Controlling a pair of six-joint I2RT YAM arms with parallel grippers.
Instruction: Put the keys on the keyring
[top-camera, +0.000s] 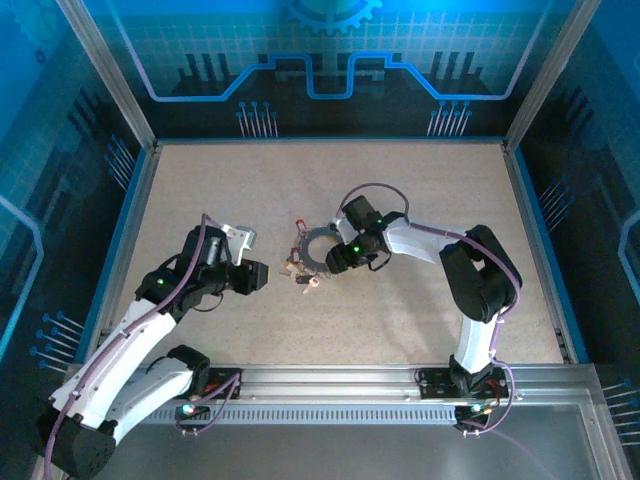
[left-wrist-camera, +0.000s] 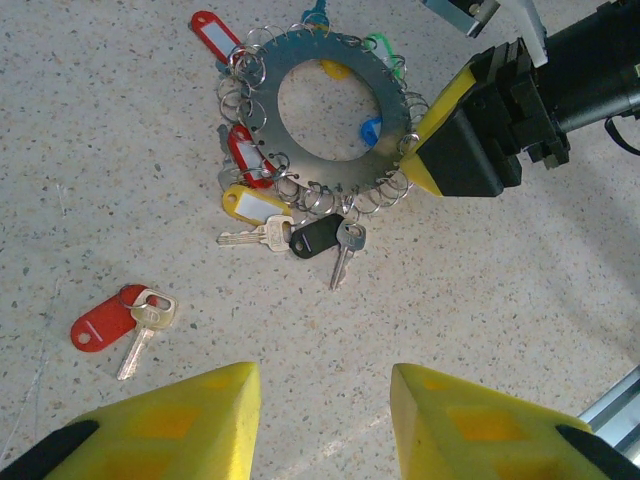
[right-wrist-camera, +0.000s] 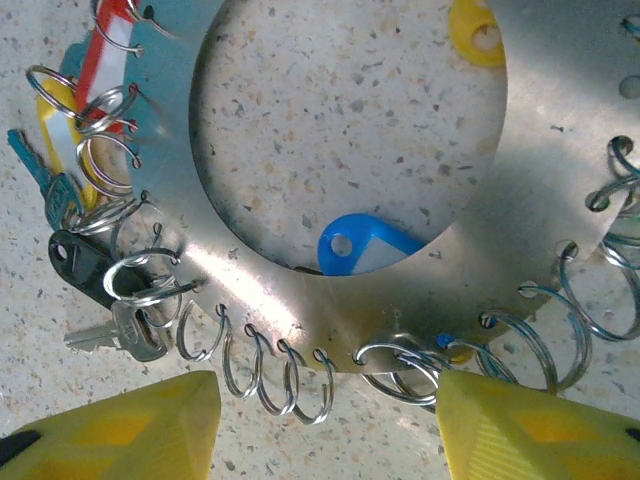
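Note:
The keyring (left-wrist-camera: 385, 120) is a broad flat metal ring lying on the table, its rim strung with small split rings (right-wrist-camera: 300, 385). Several keys hang on it by coloured tags: red (left-wrist-camera: 243, 152), yellow (left-wrist-camera: 245, 203), black (left-wrist-camera: 316, 238) and blue (right-wrist-camera: 365, 250). One key on a red tag (left-wrist-camera: 103, 323) lies loose, apart from the ring and nearer my left gripper. My left gripper (left-wrist-camera: 325, 400) is open over bare table, short of the keys. My right gripper (right-wrist-camera: 328, 420) stands open astride the ring's near rim, with its right finger (right-wrist-camera: 520, 430) against a split ring.
The keyring (top-camera: 318, 250) sits mid-table between both grippers, the left one (top-camera: 262, 277) and the right one (top-camera: 333, 262). Blue walls (top-camera: 130, 200) close in the speckled table. A metal rail (top-camera: 330, 380) runs along the near edge.

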